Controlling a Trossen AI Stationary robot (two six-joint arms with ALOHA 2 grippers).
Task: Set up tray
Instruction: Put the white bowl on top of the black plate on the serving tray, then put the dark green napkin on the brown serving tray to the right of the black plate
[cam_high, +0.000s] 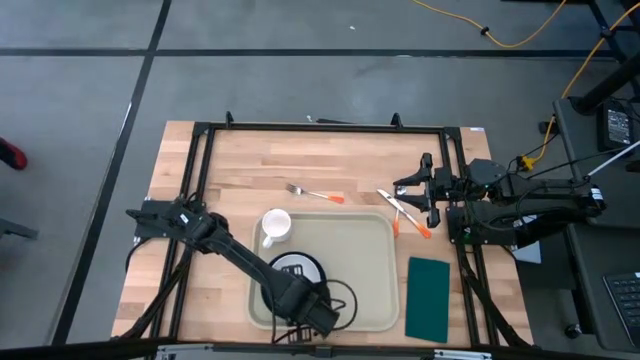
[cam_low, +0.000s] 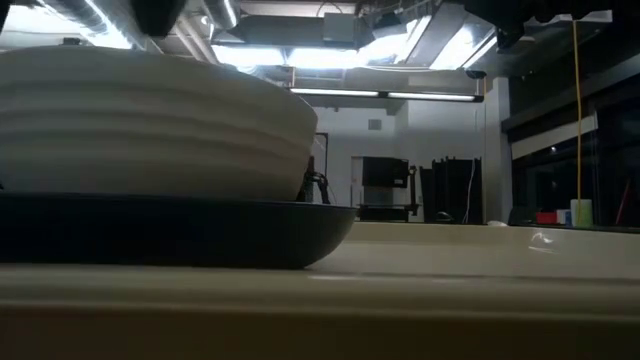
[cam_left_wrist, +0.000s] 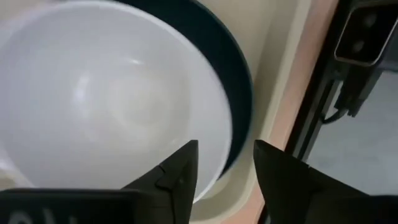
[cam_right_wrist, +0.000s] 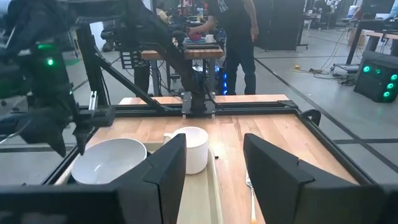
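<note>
The left gripper (cam_left_wrist: 225, 171) hangs open over the bowl (cam_left_wrist: 106, 99) on the tray (cam_high: 375, 260). The right gripper (cam_high: 425, 190), beyond the tray's far corner, is open and empty.

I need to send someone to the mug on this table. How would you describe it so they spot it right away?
Start at the big cream tray in the middle of the wooden table. The mug stands in the tray's far left corner, beyond the white bowl that sits on a dark plate. It is the only tall, narrow white cup with a handle, while the bowl is wide and low.
</note>
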